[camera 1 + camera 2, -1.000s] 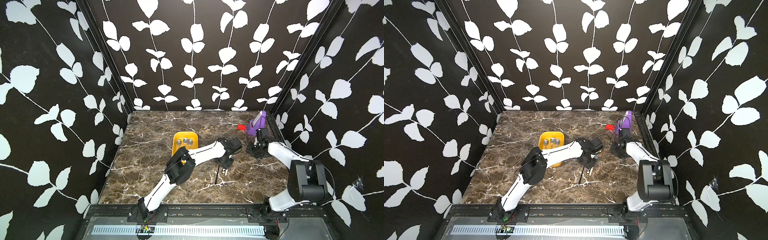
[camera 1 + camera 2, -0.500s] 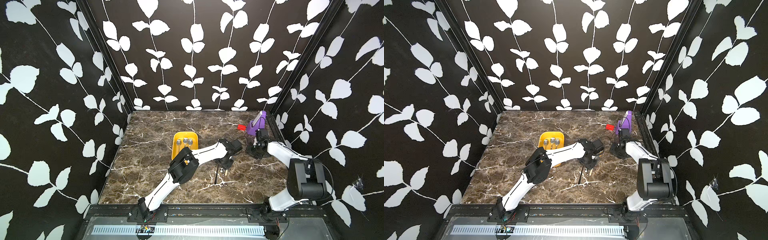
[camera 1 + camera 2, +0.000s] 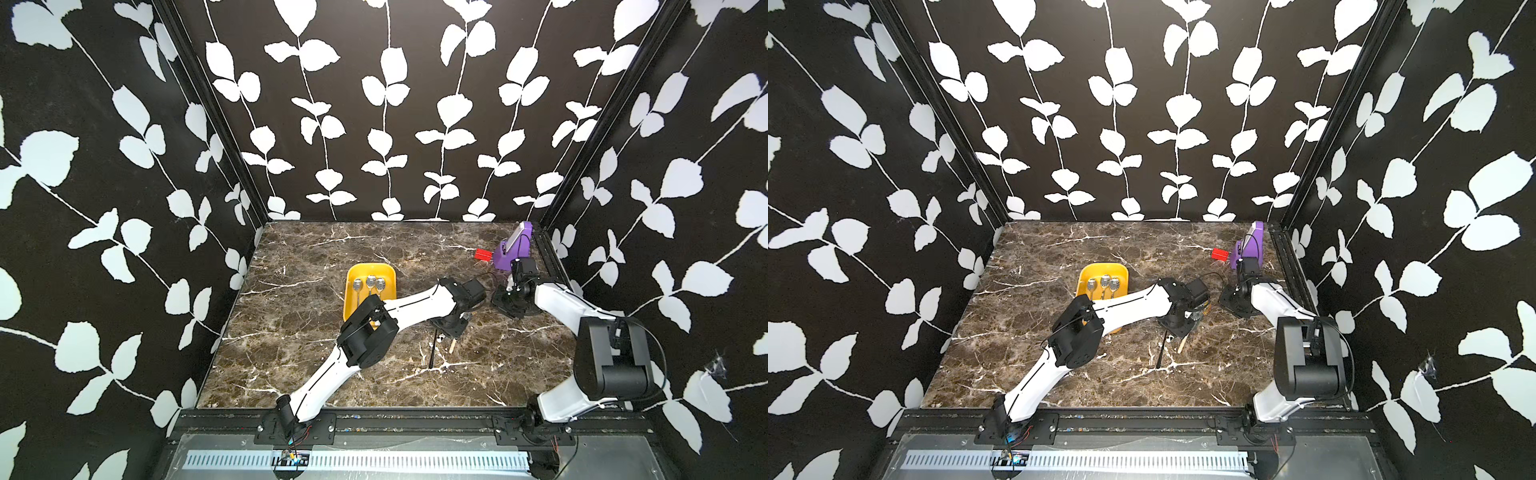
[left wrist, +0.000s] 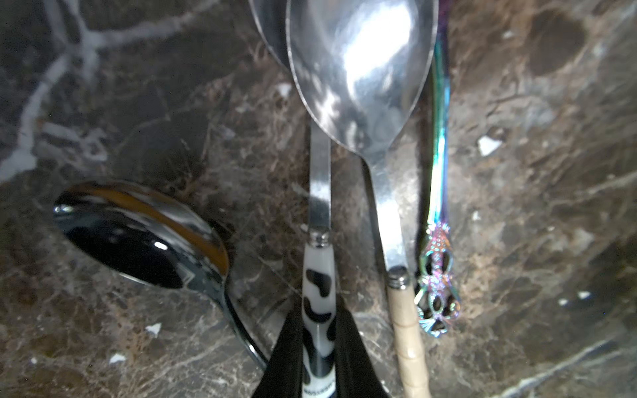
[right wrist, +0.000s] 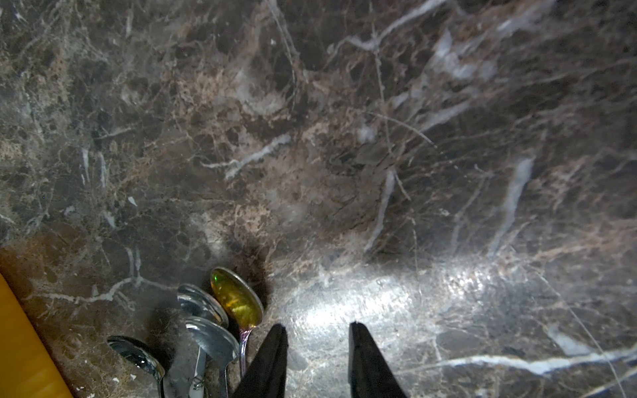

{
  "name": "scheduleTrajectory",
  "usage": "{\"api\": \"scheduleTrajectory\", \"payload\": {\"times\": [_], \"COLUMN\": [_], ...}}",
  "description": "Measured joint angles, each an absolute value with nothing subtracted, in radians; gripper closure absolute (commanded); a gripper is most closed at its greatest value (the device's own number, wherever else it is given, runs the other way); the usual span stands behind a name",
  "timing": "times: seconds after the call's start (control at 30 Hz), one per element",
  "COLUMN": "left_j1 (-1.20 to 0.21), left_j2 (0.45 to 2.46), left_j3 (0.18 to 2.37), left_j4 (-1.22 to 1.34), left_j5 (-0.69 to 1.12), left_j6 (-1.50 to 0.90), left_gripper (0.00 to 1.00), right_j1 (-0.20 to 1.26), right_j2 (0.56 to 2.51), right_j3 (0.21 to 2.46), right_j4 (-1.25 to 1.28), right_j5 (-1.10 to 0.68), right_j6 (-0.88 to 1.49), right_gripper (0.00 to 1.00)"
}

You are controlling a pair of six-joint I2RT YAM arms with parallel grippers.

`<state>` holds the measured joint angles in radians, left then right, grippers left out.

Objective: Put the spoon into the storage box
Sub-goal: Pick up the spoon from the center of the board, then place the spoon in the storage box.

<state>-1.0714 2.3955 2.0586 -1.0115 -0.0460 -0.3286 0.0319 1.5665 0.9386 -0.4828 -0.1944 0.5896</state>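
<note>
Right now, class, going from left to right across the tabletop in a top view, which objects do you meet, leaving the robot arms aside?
Shallow yellow plastic storage box → thin black spoon handle → pale wooden spoon handle → small red block → purple angular stand.

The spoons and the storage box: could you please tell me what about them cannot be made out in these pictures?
- Cow-patterned spoon: in the left wrist view the wooden-handled spoon covers most of its bowl, and the picture's edge cuts off its handle end.
- Loose spoons in both top views: the left gripper hides most of their bowls; only two of their handle ends show.
- Storage box: the left arm hides its near half in both top views.
</note>
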Motion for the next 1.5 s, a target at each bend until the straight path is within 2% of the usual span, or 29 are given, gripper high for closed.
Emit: {"api": "scheduleTrajectory", "payload": {"times": [0.33,0.57,0.73,1.0,1.2,1.5], "left_j1": [-1.066,-1.038,-0.984,-0.819,-0.739,-0.668], "left_j2": [2.375,2.233,2.078,1.854,1.8,1.8], "left_j3": [2.058,2.002,1.892,1.631,1.476,1.391], "left_j4": [-0.998,-0.976,-0.952,-0.921,-0.888,-0.817], "left_j5": [-0.067,-0.09,-0.106,-0.149,-0.13,-0.048], "left_j6": [-0.329,-0.341,-0.36,-0.413,-0.454,-0.487], "left_gripper": [1.0,1.0,1.0,1.0,1.0,1.0], "right_j1": [0.032,0.032,0.032,0.032,0.032,0.032], "right_j2": [1.566,1.567,1.567,1.571,1.579,1.585], "right_j3": [0.939,0.939,0.939,0.939,0.939,0.939], "right_j4": [-0.484,-0.485,-0.487,-0.484,-0.483,-0.484], "right_j5": [-0.194,-0.194,-0.195,-0.2,-0.208,-0.223], "right_j6": [0.578,0.575,0.575,0.575,0.575,0.575], "right_gripper": [0.67,0.67,0.67,0.67,0.67,0.67]}}
